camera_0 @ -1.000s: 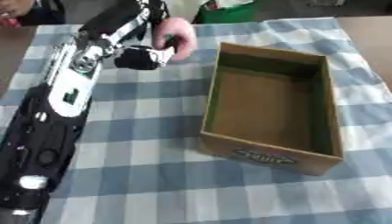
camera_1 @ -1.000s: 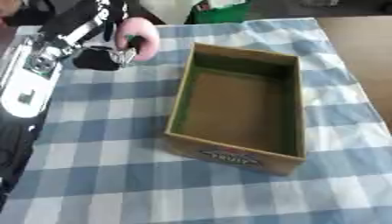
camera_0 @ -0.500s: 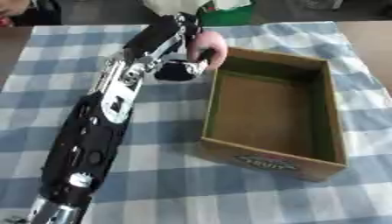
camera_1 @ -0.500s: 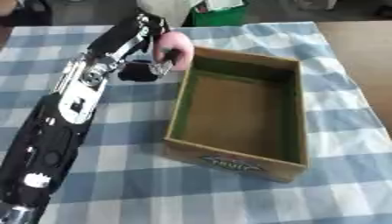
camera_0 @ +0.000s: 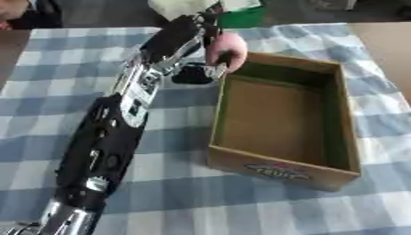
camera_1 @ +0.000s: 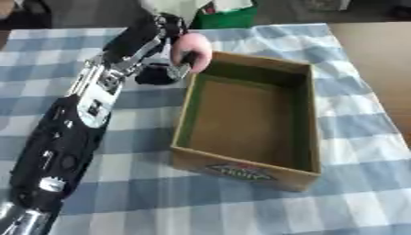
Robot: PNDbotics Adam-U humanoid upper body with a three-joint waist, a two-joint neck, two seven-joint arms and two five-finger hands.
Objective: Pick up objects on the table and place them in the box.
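My left hand (camera_0: 201,69) is stretched far across the checked table and is shut on a pink rounded object (camera_0: 225,49). The pink object hangs just over the far left corner of the open cardboard box (camera_0: 282,160), touching or nearly touching its rim. The box is empty inside, with a green inner lining and a fruit label on its front wall. My long black and silver left arm (camera_0: 112,137) runs from the lower left up to the hand. My right hand shows in no view.
A blue and white checked cloth (camera_0: 169,202) covers the table. A green container (camera_0: 241,16) with something white above it stands at the far edge behind the box. Bare brown tabletop (camera_0: 385,41) shows at the far right.
My left hand has carried the pink object rightward, from left of the box to its far left corner. The whole picture has hardly shifted, so the camera has stayed nearly still.
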